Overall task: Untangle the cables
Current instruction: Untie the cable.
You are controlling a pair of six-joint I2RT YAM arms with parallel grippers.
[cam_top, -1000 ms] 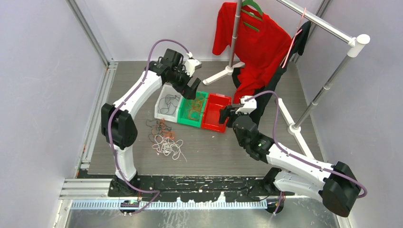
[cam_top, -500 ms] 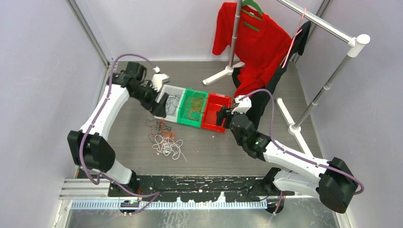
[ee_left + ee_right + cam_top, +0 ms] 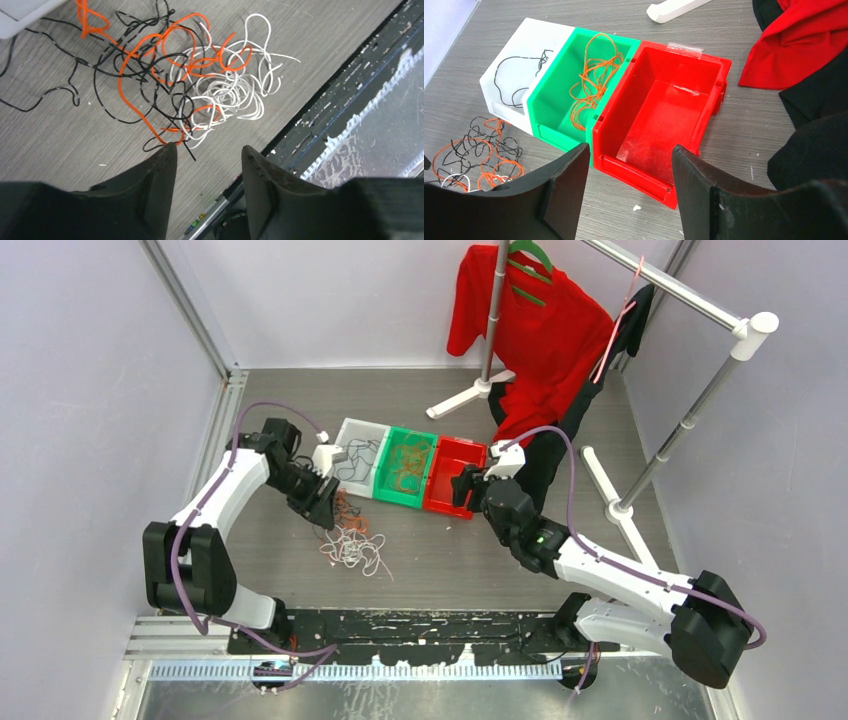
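The cables (image 3: 347,530) lie as a loose tangle of orange, black and white wires on the grey floor in front of the bins. In the left wrist view the cables (image 3: 200,85) spread just beyond my fingertips. My left gripper (image 3: 322,502) (image 3: 209,149) hangs low at the tangle's left edge, open, with only floor between its jaws. Its left fingertip (image 3: 169,148) is at an orange loop. My right gripper (image 3: 463,490) (image 3: 630,148) is open and empty at the near end of the red bin (image 3: 462,441) (image 3: 659,115).
A white bin (image 3: 362,424) (image 3: 539,37) holds a black wire, and a green bin (image 3: 415,433) (image 3: 554,132) holds orange wires (image 3: 591,80). Red and black garments (image 3: 530,330) hang on a rack at the back right. A black rail (image 3: 400,625) runs along the near edge.
My left arm has swung from above the bins to the left and down to the tangle on the floor, and its jaws have narrowed. The right gripper has barely shifted.
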